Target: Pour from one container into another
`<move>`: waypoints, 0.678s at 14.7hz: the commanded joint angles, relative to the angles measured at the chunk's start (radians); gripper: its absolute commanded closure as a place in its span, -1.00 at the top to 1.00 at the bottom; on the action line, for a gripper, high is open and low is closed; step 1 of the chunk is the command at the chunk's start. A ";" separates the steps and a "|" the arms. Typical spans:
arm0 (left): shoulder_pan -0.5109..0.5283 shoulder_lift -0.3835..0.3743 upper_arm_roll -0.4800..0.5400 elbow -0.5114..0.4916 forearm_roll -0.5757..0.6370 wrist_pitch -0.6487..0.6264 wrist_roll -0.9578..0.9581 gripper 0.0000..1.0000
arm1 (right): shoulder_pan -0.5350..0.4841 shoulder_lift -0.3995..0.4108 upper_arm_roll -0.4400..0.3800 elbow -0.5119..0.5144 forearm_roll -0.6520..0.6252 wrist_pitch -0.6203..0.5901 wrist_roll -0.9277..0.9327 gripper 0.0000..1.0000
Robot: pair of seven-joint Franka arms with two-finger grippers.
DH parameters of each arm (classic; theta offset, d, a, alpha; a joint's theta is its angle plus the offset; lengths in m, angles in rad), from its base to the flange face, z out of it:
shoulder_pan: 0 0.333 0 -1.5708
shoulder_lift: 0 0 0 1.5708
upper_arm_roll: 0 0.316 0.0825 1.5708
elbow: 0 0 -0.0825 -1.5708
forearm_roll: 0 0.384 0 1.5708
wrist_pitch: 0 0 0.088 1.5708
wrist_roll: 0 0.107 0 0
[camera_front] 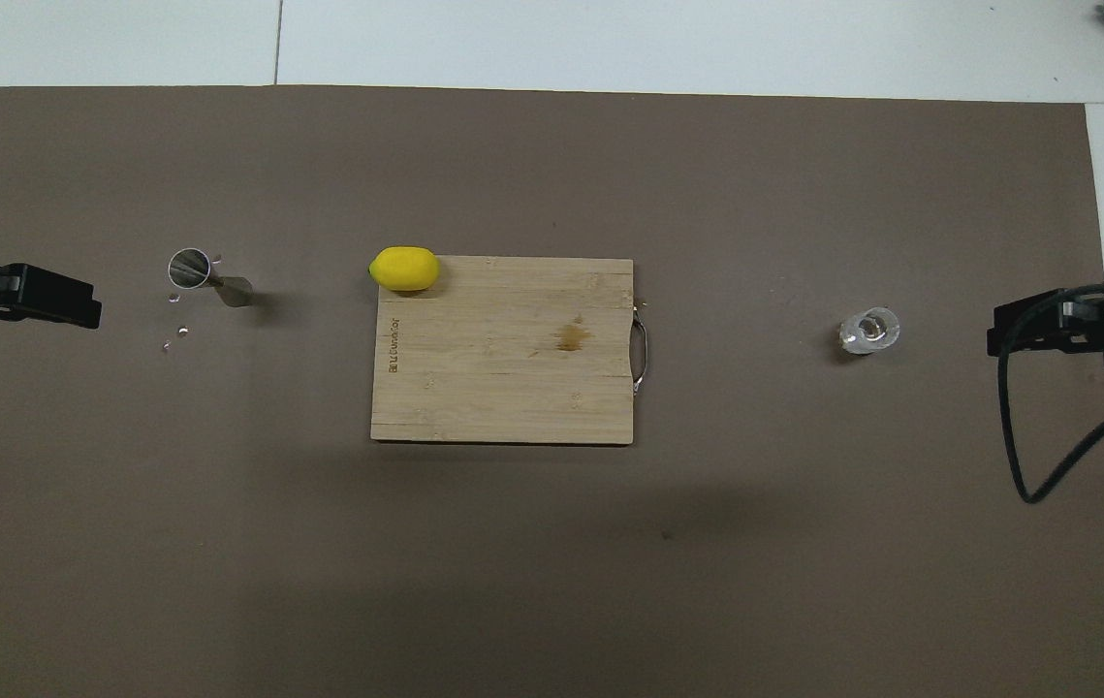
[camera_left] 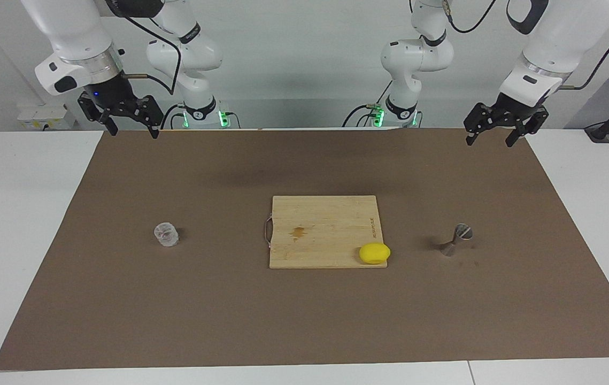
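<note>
The clear ribbed glass cup [camera_left: 166, 234] [camera_front: 868, 331] stands upright on the brown mat toward the right arm's end. The silvery hourglass jigger [camera_left: 456, 239] [camera_front: 205, 277] stands upright on the mat toward the left arm's end. Both lie about level with the cutting board between them. My right gripper [camera_left: 132, 128] [camera_front: 1031, 330] hangs open and empty, raised over the mat's right side. My left gripper [camera_left: 490, 140] [camera_front: 52, 298] hangs the same way, open and holding nothing. Neither gripper touches a container.
A wooden cutting board [camera_left: 315, 219] [camera_front: 503, 388] with a metal handle lies mid-table. A yellow lemon [camera_left: 374, 253] [camera_front: 404, 269] rests on its corner toward the jigger. A few tiny shiny specks [camera_front: 173, 330] lie on the mat beside the jigger. A black cable [camera_front: 1026, 456] loops from the right arm.
</note>
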 commanded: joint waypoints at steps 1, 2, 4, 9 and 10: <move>-0.006 -0.003 0.009 -0.005 -0.011 -0.010 0.012 1.00 | -0.006 -0.011 -0.003 -0.003 0.023 -0.016 -0.019 0.99; -0.008 -0.005 0.009 -0.006 -0.011 -0.016 0.012 1.00 | -0.006 -0.011 -0.003 -0.003 0.023 -0.016 -0.020 0.99; -0.011 -0.005 0.009 -0.006 -0.011 -0.014 0.011 1.00 | -0.006 -0.011 -0.003 -0.003 0.023 -0.016 -0.019 0.99; -0.014 -0.006 0.003 -0.020 0.003 -0.007 0.009 1.00 | -0.008 -0.011 -0.003 -0.003 0.023 -0.016 -0.019 0.99; -0.013 -0.014 0.005 -0.028 0.000 -0.016 0.009 1.00 | -0.006 -0.011 -0.003 -0.003 0.023 -0.016 -0.020 0.99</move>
